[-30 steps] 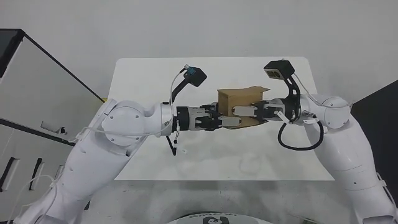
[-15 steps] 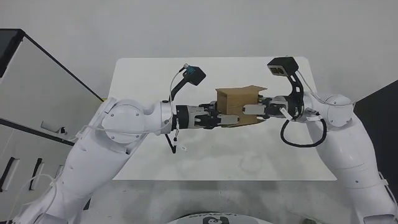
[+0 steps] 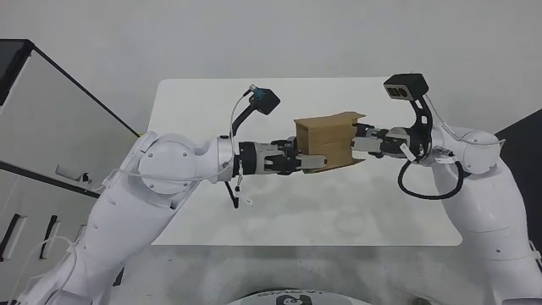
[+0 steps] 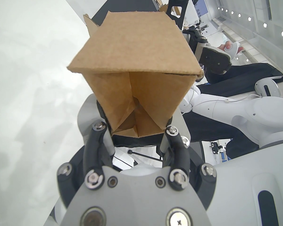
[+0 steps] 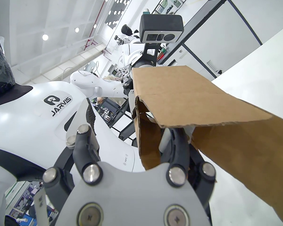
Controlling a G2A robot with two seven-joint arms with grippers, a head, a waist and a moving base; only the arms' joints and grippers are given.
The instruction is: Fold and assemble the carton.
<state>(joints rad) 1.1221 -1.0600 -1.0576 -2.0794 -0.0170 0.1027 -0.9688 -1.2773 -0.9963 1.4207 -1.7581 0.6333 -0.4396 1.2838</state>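
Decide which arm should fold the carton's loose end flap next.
Right. The left gripper clamps the carton in its jaws at one end, steadying it; the right gripper sits at the opposite end, beside the unfolded flap.

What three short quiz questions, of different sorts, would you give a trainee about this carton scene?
1. True or false: the left gripper is shut on the carton.
2. The carton end that faces the left gripper is: A) taped shut, B) open, showing the inside, C) crushed flat.
3. Fill in: the carton is held above the white ____.
Key: 1 true; 2 B; 3 table.
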